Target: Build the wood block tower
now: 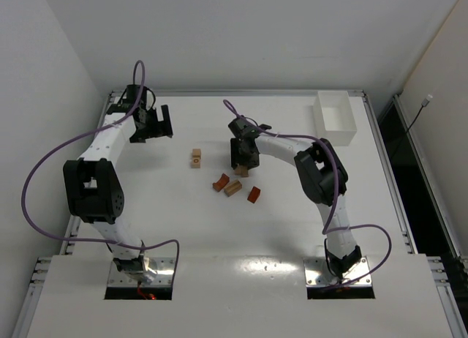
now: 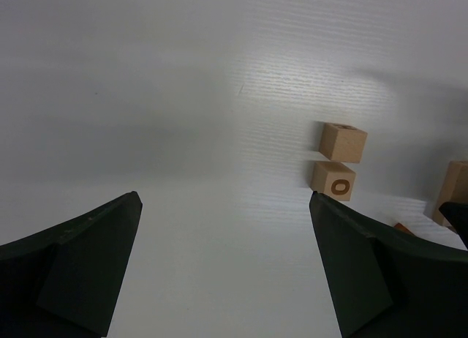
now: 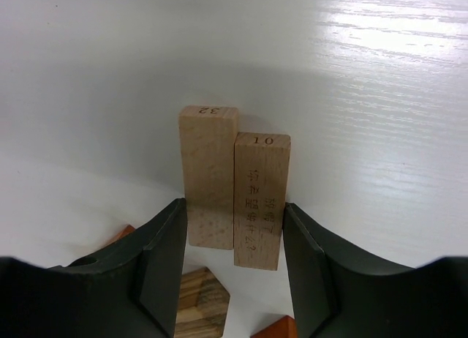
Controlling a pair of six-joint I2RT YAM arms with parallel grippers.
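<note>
My right gripper is shut on two long tan wood blocks pressed side by side, one marked 32 and one marked 10. In the top view this gripper is at the table's middle. Below it lie a striped hexagonal block and reddish pieces. The top view shows a reddish block, a tan block and another reddish block. Two tan cubes sit together; they also show in the left wrist view. My left gripper is open and empty. No tower shows.
A white rectangular tray stands at the back right. The left arm reaches along the table's left side. The right arm curves from the near right base to the middle.
</note>
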